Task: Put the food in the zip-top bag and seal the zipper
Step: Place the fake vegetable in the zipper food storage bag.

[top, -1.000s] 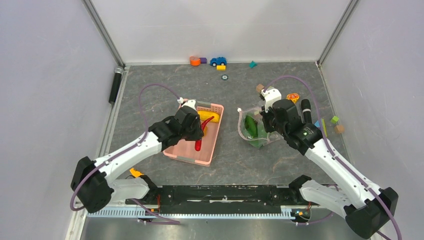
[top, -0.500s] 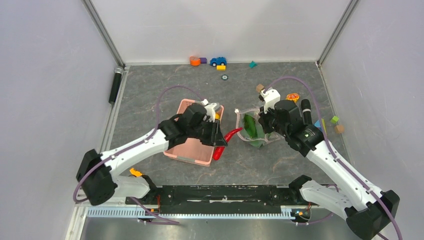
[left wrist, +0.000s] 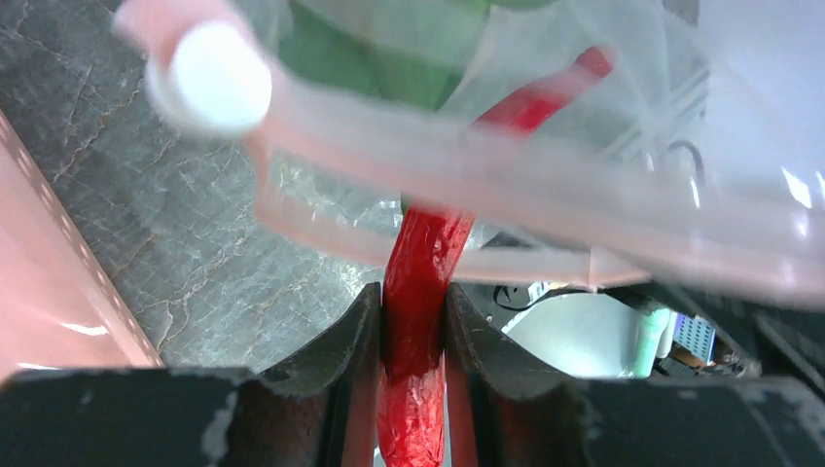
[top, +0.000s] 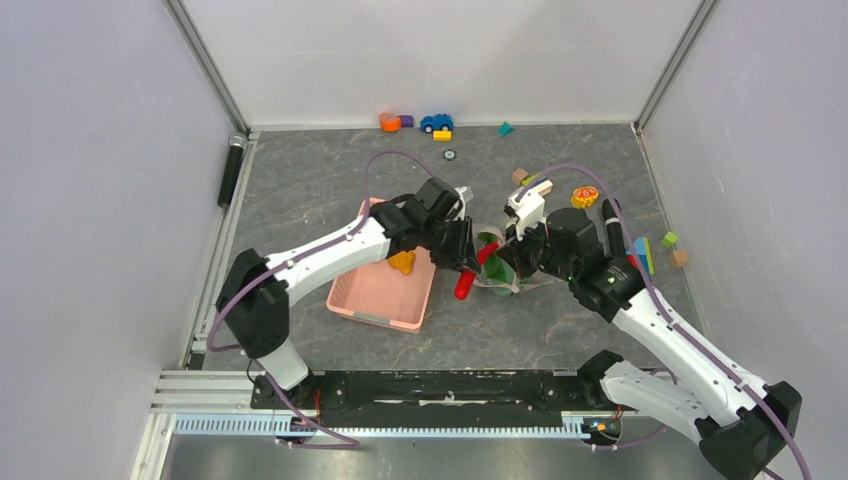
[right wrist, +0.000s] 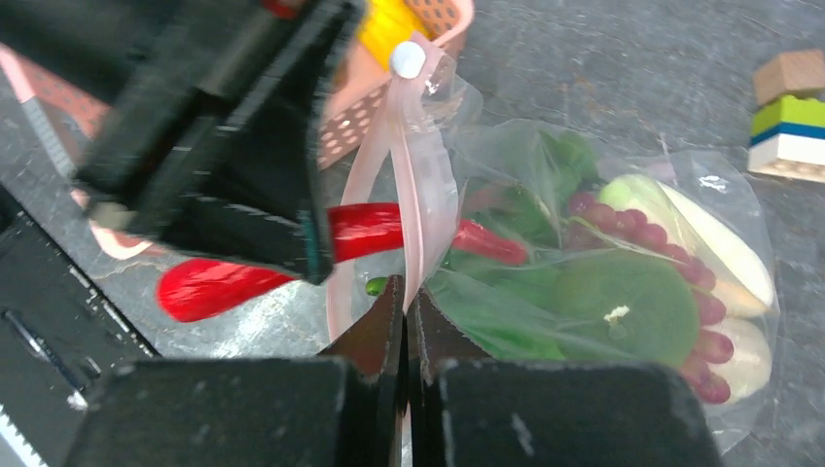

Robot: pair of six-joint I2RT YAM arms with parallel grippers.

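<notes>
My left gripper (top: 468, 264) is shut on the red chili (top: 466, 284), which shows between its fingers in the left wrist view (left wrist: 418, 292). The chili's tip pokes through the open mouth of the clear zip-top bag (top: 503, 275). My right gripper (right wrist: 404, 297) is shut on the bag's pinkish zip strip (right wrist: 413, 185) and holds the mouth up. The white slider (right wrist: 407, 60) sits at the strip's far end. Inside the bag lie green leaves (right wrist: 623, 311), a white stalk (right wrist: 725, 255) and a dark red beaded piece. A yellow-orange piece (top: 402, 262) lies in the pink basket (top: 380, 297).
A toy car (top: 436, 122), an orange block (top: 390, 122) and a teal piece (top: 505, 128) lie by the back wall. Building blocks (top: 670, 240) sit at the right, and more show in the right wrist view (right wrist: 790, 115). A black cylinder (top: 231, 170) lies at the left edge.
My left arm lifted the chili out of the basket and carried it right, into the bag's mouth. My right gripper kept its hold on the bag and shifted slightly left.
</notes>
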